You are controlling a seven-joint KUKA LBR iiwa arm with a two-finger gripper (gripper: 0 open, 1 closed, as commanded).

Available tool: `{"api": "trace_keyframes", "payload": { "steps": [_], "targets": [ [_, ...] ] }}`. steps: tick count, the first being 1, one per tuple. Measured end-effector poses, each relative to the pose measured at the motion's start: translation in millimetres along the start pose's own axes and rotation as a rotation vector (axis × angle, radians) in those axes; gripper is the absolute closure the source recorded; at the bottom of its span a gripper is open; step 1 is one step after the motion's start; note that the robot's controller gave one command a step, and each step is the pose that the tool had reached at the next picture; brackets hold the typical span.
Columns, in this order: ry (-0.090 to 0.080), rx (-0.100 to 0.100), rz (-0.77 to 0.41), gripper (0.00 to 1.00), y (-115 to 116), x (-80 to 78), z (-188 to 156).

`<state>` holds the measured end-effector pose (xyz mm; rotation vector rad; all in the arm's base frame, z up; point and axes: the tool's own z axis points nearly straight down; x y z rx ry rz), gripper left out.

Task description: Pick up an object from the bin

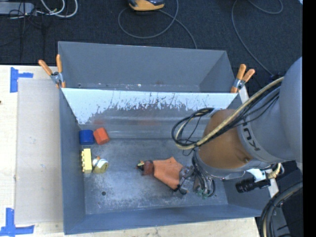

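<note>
My gripper [190, 185] is low in the bin's front right part, with its fingertips at the right edge of an orange, flat, cloth-like piece [167, 171]. A small dark brown and yellow thing [146, 167] lies against that piece's left end. The orange piece lies on the bin floor, and its right corner is partly hidden by the gripper. I cannot make out how the fingers stand.
Along the left side of the bin lie a blue block [86, 137], an orange block [101, 136], a yellow brick [87, 160] and a small round yellow and white thing [100, 165]. The arm, with its orange cover and cables, hangs over the bin's right part.
</note>
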<state>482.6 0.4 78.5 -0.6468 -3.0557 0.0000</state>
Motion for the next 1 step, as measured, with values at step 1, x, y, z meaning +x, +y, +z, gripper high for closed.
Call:
{"api": "trace_keyframes", "payload": {
  "steps": [1],
  "targets": [
    [-0.002,-0.001,0.000,1.00,0.0,-0.6,-9.8]
  ]
}}
